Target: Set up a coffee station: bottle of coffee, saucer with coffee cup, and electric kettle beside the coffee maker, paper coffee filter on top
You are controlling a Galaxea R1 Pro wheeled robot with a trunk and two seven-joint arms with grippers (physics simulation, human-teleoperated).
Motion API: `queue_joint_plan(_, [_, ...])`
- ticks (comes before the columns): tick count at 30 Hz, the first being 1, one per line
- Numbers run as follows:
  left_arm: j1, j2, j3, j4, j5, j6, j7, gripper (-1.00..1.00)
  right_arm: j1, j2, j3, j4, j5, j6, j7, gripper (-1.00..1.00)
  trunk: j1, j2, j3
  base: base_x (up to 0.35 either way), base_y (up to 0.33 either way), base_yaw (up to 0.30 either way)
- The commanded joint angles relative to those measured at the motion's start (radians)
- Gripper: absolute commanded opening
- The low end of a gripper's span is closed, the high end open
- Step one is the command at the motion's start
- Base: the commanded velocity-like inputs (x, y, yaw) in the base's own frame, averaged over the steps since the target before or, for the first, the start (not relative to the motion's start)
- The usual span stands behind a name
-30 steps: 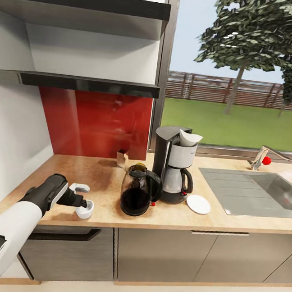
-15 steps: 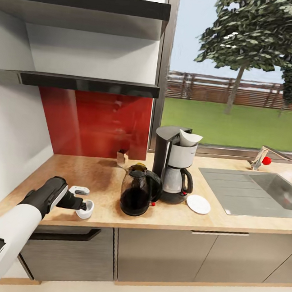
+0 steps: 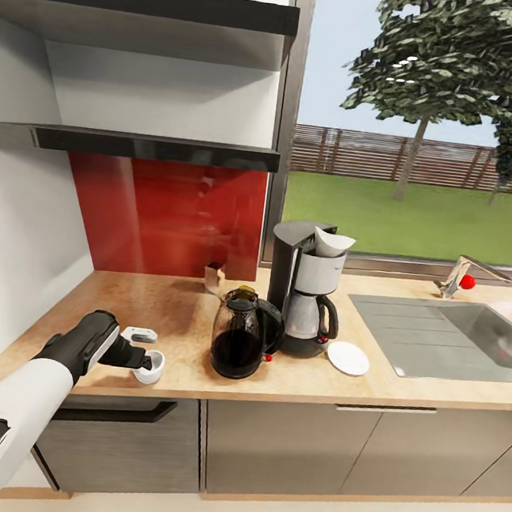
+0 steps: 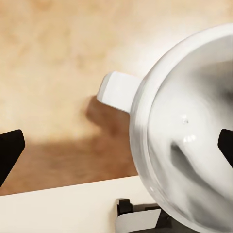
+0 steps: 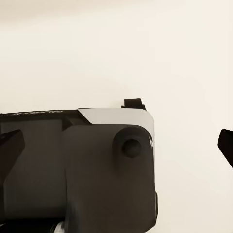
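Head view: your left hand [image 3: 148,353] sits at the coffee cup [image 3: 149,367] near the counter [image 3: 400,388] front edge, 9 o'clock of the electric kettle [image 3: 240,338]. Fingers straddle the cup's handle-side wall; grip contact unclear. Right hand state: can't tell.

counter [image 3: 163,301]: mottled light-brown wood grain
coffee cup [image 3: 149,367]: plain white, greyish shading inside
left claw [image 3: 144,348]: black fingers, a white plate on the upper side
left arm [image 3: 25,397]: white shell, black forearm and elbow
electric kettle [image 3: 240,342]: dark, see-through brown-black body, black lid and handle, small red switch at its 4 o'clock
coffee maker [image 3: 303,297]: black frame, silver-grey body, clear grey carafe
paper coffee filter [image 3: 331,241]: off-white
saucer [image 3: 348,358]: white
backsplash [image 3: 165,214]: glossy red
shelves [image 3: 133,145]: black edges, grey undersides
sink [image 3: 446,333]: matte grey steel
tap [image 3: 464,280]: silver with a red knob
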Motion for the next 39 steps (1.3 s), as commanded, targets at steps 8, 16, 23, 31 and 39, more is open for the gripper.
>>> queue_joint_plan(8, [-0.001, -0.001, -0.005, -0.001, -0.011, 0.001, -0.008, -1.00, -0.001, 0.000, 0.008, -0.001, -0.010, 0.003, 0.000, 1.00, 0.001, -0.002, -0.002, 0.000, 0.000, 0.000])
queue_joint_plan(16, [-0.001, 0.001, -0.004, -0.001, -0.011, 0.000, -0.008, -1.00, -0.001, -0.001, 0.008, -0.001, -0.010, 0.003, 0.000, 1.00, 0.001, -0.002, -0.002, 0.000, 0.000, 0.000])
queue_joint_plan(23, [-0.001, 0.001, -0.004, -0.003, -0.011, 0.000, -0.008, -1.00, -0.001, -0.001, 0.008, -0.001, -0.010, 0.003, 0.000, 1.00, 0.001, -0.002, -0.002, 0.000, 0.000, 0.000])
queue_joint_plan(31, [-0.001, 0.001, -0.004, -0.003, -0.011, 0.000, -0.008, -1.00, -0.001, 0.000, 0.009, -0.001, -0.010, 0.003, 0.000, 1.00, 0.001, -0.002, -0.002, 0.000, 0.000, 0.000])
queue_joint_plan(39, [-0.001, 0.001, -0.002, -0.014, -0.011, 0.004, -0.008, -1.00, -0.001, 0.001, 0.009, -0.001, -0.010, 0.003, -0.001, 1.00, 0.001, -0.002, -0.002, 0.000, 0.000, 0.000])
